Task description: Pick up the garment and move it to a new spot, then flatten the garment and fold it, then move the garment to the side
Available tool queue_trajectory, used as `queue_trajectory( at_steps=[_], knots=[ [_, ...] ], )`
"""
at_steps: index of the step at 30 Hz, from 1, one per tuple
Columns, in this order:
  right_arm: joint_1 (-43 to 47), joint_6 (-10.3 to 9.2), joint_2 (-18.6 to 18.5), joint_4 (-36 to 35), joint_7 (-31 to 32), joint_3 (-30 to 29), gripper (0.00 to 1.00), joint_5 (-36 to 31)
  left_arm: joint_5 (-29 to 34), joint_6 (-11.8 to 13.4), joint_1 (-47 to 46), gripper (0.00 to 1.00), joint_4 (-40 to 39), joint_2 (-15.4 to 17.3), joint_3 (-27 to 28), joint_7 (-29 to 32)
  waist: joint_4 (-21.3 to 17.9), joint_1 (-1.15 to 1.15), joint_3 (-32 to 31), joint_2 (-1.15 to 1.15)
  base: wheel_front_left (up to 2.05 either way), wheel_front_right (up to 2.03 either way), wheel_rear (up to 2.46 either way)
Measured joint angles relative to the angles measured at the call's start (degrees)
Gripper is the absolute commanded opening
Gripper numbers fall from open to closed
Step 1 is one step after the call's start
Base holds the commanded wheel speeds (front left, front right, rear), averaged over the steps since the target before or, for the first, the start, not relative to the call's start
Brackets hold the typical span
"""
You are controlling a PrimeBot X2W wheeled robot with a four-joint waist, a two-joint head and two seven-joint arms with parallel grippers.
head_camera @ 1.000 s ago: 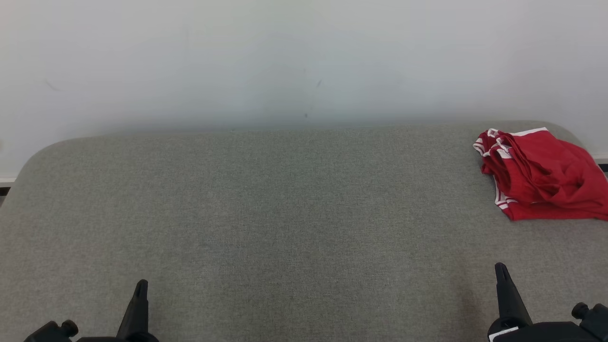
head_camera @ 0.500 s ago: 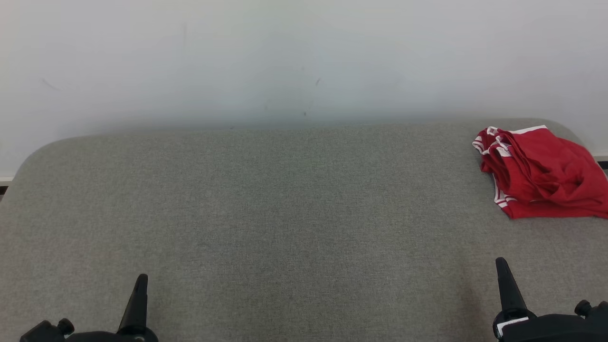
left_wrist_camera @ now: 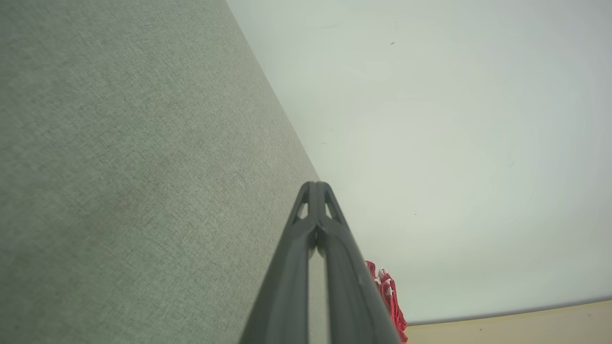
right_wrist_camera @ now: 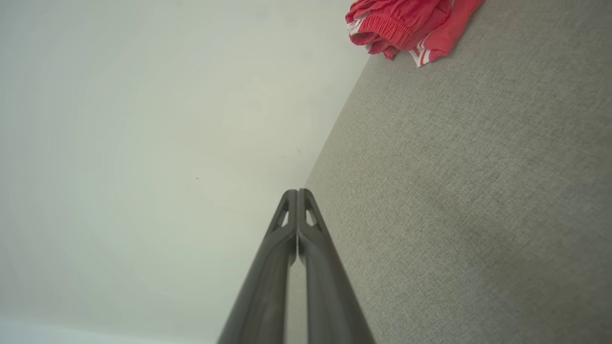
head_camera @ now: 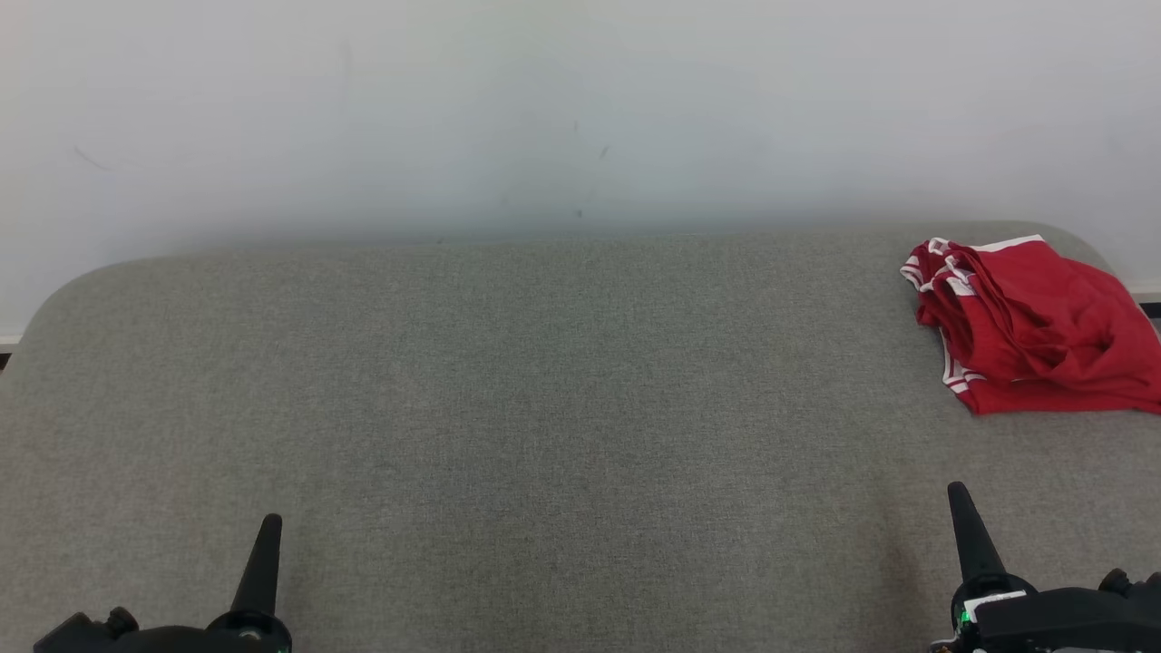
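head view shows the red garment lying bunched up at the far right corner of the table, so i judge folding and setting aside still to be done. my left tool and right tool hover pressed together, holding nothing, over the table's near edge. a pale wall stands behind the table; nothing blocks me.

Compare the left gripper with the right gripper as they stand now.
The left gripper sits lower left, far from the red garment; the right gripper sits lower right, nearer it. The right gripper's tip reaches slightly higher in the head view than the left gripper's. Both are shut, empty, over the grey surface.
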Motion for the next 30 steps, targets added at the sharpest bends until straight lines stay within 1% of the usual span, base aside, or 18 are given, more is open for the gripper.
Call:
queue_trajectory(
  at_steps=[16,30],
  knots=[
    [-1.7,0.0,0.0,1.1,1.6,-0.6,0.0,8.3,-8.3,-0.6,-1.2,0.0,0.8,-0.4,0.7,1.5,-0.2,0.0,0.4,0.0,0.0,0.0,0.0],
    [-2.9,0.0,0.1,1.9,3.0,-1.2,0.0,14.7,-14.2,-1.0,-2.0,0.0,1.4,-0.8,1.3,2.7,-0.4,-0.01,0.7,-0.01,0.0,0.0,0.0]
  ],
)
